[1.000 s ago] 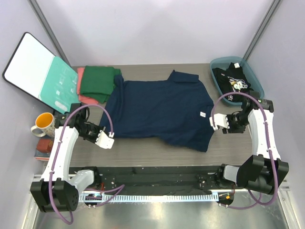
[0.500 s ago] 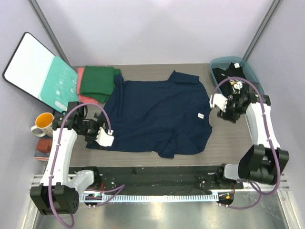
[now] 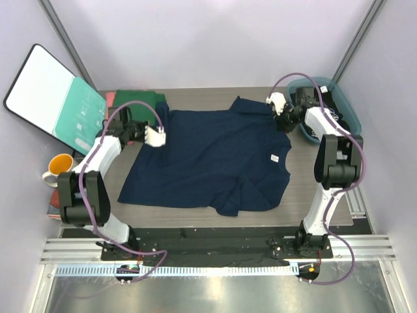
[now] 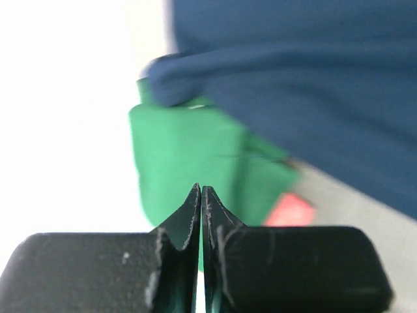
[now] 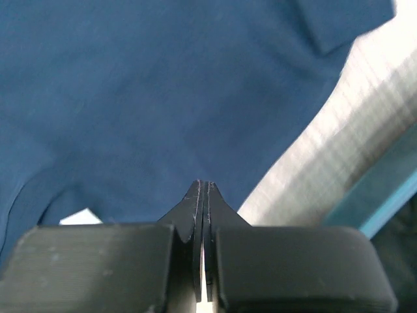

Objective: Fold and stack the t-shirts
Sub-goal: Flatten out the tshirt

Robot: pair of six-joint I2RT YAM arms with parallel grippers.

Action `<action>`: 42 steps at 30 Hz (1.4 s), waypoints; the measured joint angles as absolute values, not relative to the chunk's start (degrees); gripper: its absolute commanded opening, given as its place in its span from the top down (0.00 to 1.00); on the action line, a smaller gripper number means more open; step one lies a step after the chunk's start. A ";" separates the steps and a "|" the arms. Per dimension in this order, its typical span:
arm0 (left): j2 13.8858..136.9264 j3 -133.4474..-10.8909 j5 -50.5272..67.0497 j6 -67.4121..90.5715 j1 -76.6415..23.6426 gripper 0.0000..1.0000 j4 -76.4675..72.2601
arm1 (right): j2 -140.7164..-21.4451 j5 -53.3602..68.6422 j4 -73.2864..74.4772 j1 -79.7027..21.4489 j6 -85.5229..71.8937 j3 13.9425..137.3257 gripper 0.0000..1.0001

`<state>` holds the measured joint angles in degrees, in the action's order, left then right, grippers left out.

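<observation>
The navy blue t-shirt [image 3: 208,156] lies spread across the middle of the table, collar at the right side, its near right part rumpled. My left gripper [image 3: 158,136] is shut and empty at the shirt's far left hem corner. In the left wrist view its tips [image 4: 201,189] hover over the folded dark green t-shirt [image 4: 195,150], with a bit of the salmon-pink one [image 4: 290,212] beside it. My right gripper [image 3: 279,107] is shut and empty at the far right shoulder, over navy cloth [image 5: 163,98]. The black t-shirt [image 3: 324,104] sits in the bin.
A teal bin [image 3: 352,120] stands at the back right, just past my right gripper. The teal-and-white board [image 3: 52,98] leans at the back left. An orange mug [image 3: 58,168] and a red object [image 3: 55,203] sit off the table's left edge.
Both arms have swung from the shirt's near corners to its far hem corner and shoulder. The navy shirt's near side is rumpled at the right.
</observation>
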<state>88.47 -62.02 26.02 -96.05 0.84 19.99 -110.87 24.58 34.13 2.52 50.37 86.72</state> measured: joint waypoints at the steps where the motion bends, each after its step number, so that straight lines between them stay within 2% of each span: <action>1: 89.73 -63.51 25.54 -95.39 0.82 1.00 18.00 | -112.40 24.49 33.56 2.26 49.10 88.14 0.99; 6: 93.84 -66.30 24.03 -94.37 -0.38 1.00 11.35 | -116.68 23.35 30.94 1.13 46.13 90.76 0.99; 13: 97.21 -66.50 24.01 -93.62 -2.85 1.00 9.34 | -119.42 19.81 29.21 0.49 45.58 90.06 0.99; 40: 103.81 -69.23 23.00 -95.42 -4.29 1.00 2.63 | -116.73 -0.51 22.37 2.81 52.80 80.47 0.99; 42: 104.36 -69.21 23.00 -95.42 -4.62 1.00 2.55 | -116.49 -0.91 22.04 2.68 53.34 79.94 0.96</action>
